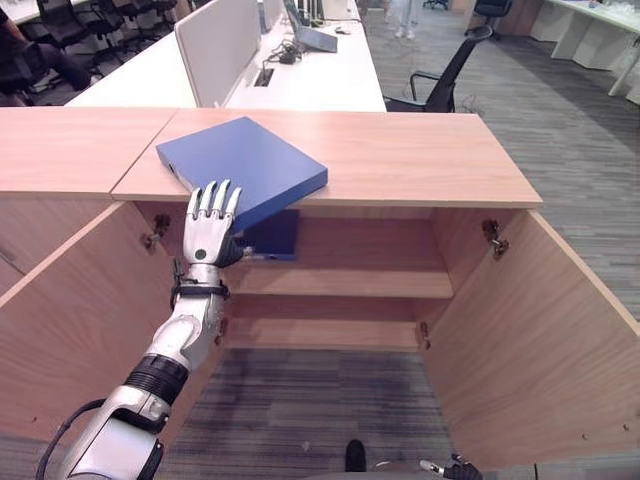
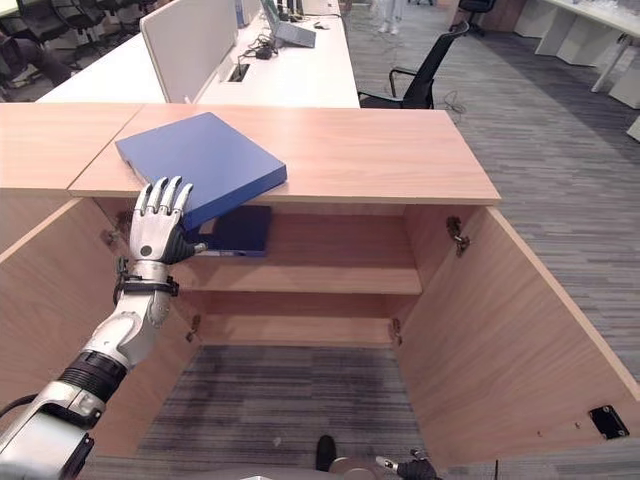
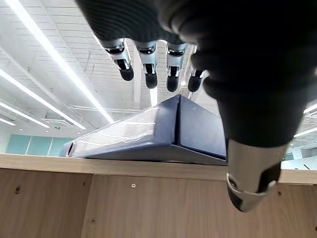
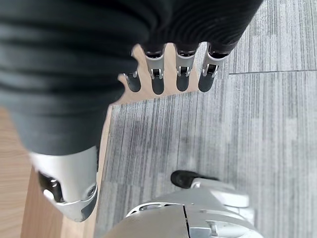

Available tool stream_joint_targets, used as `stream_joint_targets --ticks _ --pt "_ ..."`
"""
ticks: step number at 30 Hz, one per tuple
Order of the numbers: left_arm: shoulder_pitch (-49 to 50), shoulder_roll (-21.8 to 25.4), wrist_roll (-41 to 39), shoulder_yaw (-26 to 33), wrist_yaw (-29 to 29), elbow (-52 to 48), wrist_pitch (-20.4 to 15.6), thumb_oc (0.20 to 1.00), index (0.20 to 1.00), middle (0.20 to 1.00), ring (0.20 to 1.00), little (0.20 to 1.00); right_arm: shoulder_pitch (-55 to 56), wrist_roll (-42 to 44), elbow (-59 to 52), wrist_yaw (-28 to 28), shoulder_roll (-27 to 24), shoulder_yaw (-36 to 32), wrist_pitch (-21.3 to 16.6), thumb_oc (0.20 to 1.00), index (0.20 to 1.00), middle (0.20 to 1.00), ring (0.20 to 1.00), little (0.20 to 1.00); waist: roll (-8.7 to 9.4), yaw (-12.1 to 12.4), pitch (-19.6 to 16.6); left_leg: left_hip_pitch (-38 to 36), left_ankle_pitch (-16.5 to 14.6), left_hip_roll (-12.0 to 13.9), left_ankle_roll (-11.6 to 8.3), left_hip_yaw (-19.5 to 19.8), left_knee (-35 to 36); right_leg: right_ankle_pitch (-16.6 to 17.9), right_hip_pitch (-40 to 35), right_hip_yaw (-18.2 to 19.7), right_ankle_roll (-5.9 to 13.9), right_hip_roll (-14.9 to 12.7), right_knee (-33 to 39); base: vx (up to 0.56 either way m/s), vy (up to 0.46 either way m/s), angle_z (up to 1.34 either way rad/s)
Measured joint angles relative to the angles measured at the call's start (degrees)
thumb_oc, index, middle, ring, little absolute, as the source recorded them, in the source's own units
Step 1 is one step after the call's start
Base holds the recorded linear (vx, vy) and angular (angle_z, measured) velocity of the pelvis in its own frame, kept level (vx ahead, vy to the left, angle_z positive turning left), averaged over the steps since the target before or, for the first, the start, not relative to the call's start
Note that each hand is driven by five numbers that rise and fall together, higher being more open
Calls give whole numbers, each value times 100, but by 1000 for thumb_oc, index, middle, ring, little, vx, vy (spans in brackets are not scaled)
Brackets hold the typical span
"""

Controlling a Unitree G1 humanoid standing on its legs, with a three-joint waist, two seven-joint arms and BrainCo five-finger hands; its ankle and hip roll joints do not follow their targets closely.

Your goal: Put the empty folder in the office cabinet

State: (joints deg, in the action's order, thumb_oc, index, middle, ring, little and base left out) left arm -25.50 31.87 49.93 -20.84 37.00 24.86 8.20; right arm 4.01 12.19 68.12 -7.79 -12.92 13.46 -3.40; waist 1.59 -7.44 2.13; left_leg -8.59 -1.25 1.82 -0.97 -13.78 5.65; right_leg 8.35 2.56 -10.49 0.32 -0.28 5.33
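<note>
A blue folder [image 1: 245,160] lies flat on the wooden cabinet top [image 1: 420,160], its near corner jutting out past the front edge. My left hand [image 1: 208,232] is raised in front of the cabinet, open. Its straight fingers [image 3: 148,69] reach up at that overhanging corner, with the thumb below it. I cannot tell whether they touch the folder [image 3: 148,134]. The cabinet stands open beneath. My right hand [image 1: 458,468] hangs low near the floor, its fingers [image 4: 157,79] straight and holding nothing.
A second dark blue folder [image 1: 272,236] lies inside on the upper shelf's left end. The left door [image 1: 70,320] and right door [image 1: 540,330] swing out towards me. White desks [image 1: 320,80] and a black office chair [image 1: 445,75] stand behind the cabinet.
</note>
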Motion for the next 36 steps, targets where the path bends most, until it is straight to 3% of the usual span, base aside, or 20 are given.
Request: stream_joint_targets --ticks 6,13,31,36 --pt "-492 24 -1 -122 20 277 186 1000 1000 1000 1000 1000 39 -3 10 0 0 5 5 1000 1000 1000 1000 1000 3 -9 -39 10 -4 -11 6 -33 2 11 23 34 5 -2 0 2 1 -2" --pt "-982 39 0 -628 61 885 280 1000 1000 1000 1000 1000 21 -3 10 -1 -1 16 13 1000 1000 1000 1000 1000 5 -187 -138 37 -15 -24 22 -131 4 26 88 112 27 -1 0 5 5 -5" --pt "-982 3 -5 -637 -59 1266 333 1000 1000 1000 1000 1000 17 -1 7 -1 -2 16 25 1000 1000 1000 1000 1000 9 -264 -133 47 -29 -41 43 -198 5 44 125 186 52 -1 1 0 1 -1" --pt "-1426 13 0 -886 -47 2026 602 1000 1000 1000 1000 1000 -1 5 158 -1 -4 22 21 1000 1000 1000 1000 1000 20 -287 -113 46 -34 -46 50 -234 5 50 135 208 62 -5 1 -5 1 -2"
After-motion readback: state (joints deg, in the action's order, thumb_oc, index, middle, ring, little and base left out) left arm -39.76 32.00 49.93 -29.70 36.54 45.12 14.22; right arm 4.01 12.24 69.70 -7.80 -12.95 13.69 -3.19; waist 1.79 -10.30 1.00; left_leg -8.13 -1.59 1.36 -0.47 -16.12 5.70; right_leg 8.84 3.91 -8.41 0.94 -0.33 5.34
